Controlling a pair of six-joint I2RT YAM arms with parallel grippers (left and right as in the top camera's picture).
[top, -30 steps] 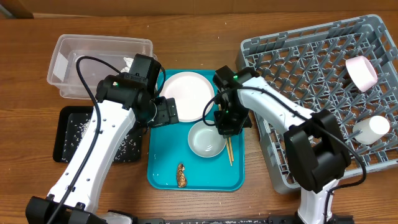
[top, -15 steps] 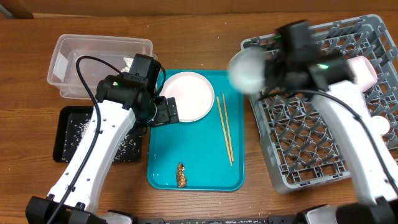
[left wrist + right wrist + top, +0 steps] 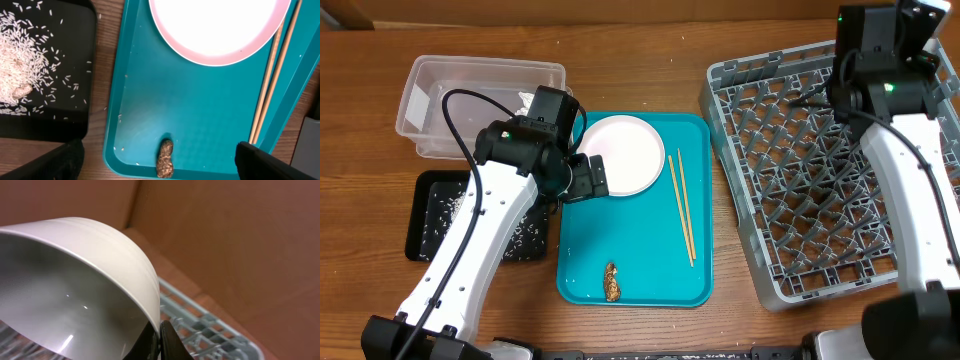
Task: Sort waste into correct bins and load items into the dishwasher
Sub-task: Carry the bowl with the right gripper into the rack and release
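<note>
My right gripper (image 3: 160,342) is shut on the rim of a small white-pink bowl (image 3: 75,275) and holds it tilted above the far right corner of the grey dish rack (image 3: 800,170). In the overhead view the right wrist (image 3: 880,45) hides the bowl. My left gripper (image 3: 160,150) is open and empty above the left edge of the teal tray (image 3: 640,250), with the brown food scrap (image 3: 165,160) in its wrist view. The plate (image 3: 620,155), two chopsticks (image 3: 680,205) and the scrap (image 3: 611,282) lie on the teal tray.
The clear tub (image 3: 470,95) stands at the back left. The black tray (image 3: 435,215) in front of it holds loose rice (image 3: 25,60). The right arm covers the rack's right side, so the other bowl and the cup are hidden.
My right gripper has lifted the bowl off the teal tray and carried it up and right to the rack's far corner. The left arm has not moved.
</note>
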